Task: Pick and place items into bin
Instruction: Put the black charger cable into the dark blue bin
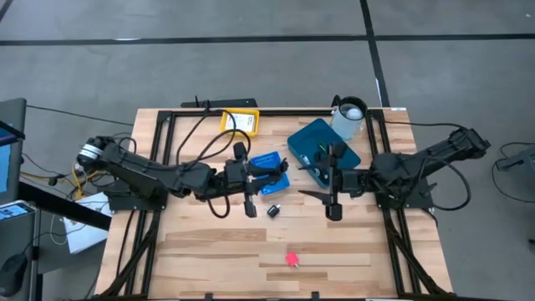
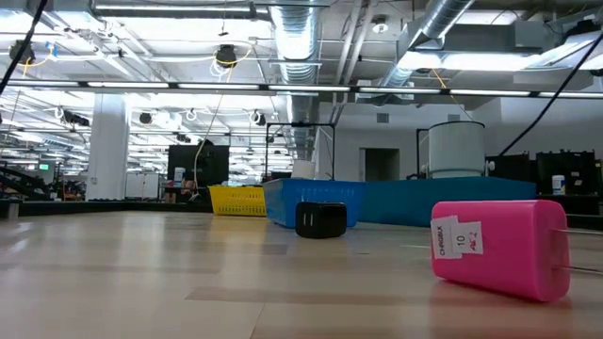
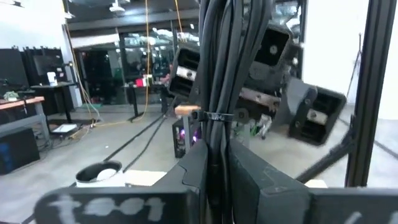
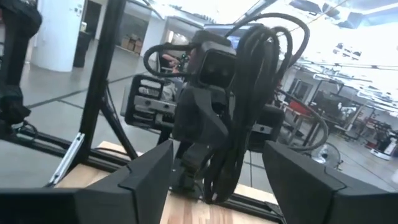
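Right gripper (image 1: 333, 201): fingers spread, empty, over the table just beside the blue bin (image 1: 323, 150).
Left gripper (image 1: 249, 199): closed, nothing seen held, near the blue basket (image 1: 269, 170).
Black item (image 1: 273, 211): on wood between both grippers, nearer the left.
Pink item (image 1: 292, 259): farther toward the front edge, long axis unclear.
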